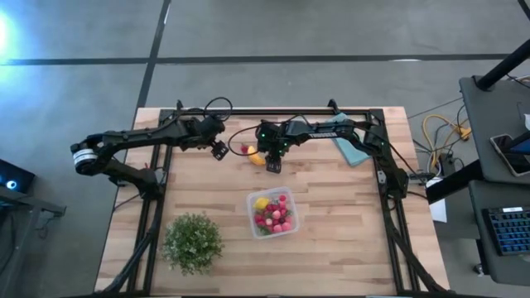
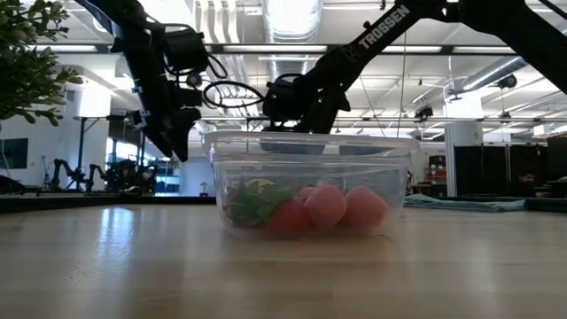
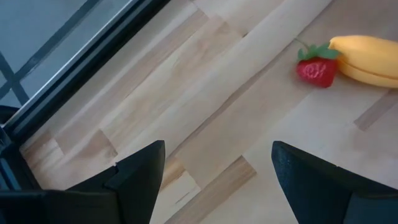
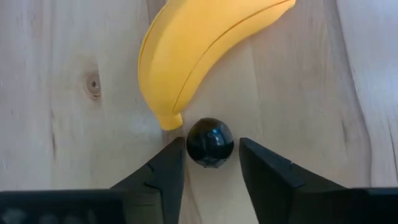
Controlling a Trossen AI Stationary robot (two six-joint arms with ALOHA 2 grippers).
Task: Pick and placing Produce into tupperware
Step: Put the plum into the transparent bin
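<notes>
1. Wooden plank surface (image 1: 331,207) stood on a grey concrete floor; the low view showed an open workshop with ceiling lights behind it.
2. Tupperware (image 1: 272,213) sat near the middle of the surface, toward the front, lid off. It held red and pink berry pieces and a small yellow lemon (image 1: 262,203); from table height the pink pieces (image 2: 326,206) lay against the clear wall.
3. Potted plant (image 1: 192,242) stood at the front left, apart from the tupperware. Teal cloth (image 1: 352,147) lay at the back right.
4. Banana (image 4: 199,56) lay on the surface behind the tupperware, with a red strawberry (image 3: 316,70) touching it on the side facing the left arm.
5. Right gripper (image 4: 210,163) was down at the surface by the banana's stem end. Its fingers (image 4: 163,171) stood either side of a small dark round berry (image 4: 209,142), close to it; whether they were pressing on it could not be told.
6. Left gripper (image 3: 214,171) hovered over bare wood to the left of the banana and strawberry, fingers (image 3: 140,168) spread wide with nothing between them.
</notes>
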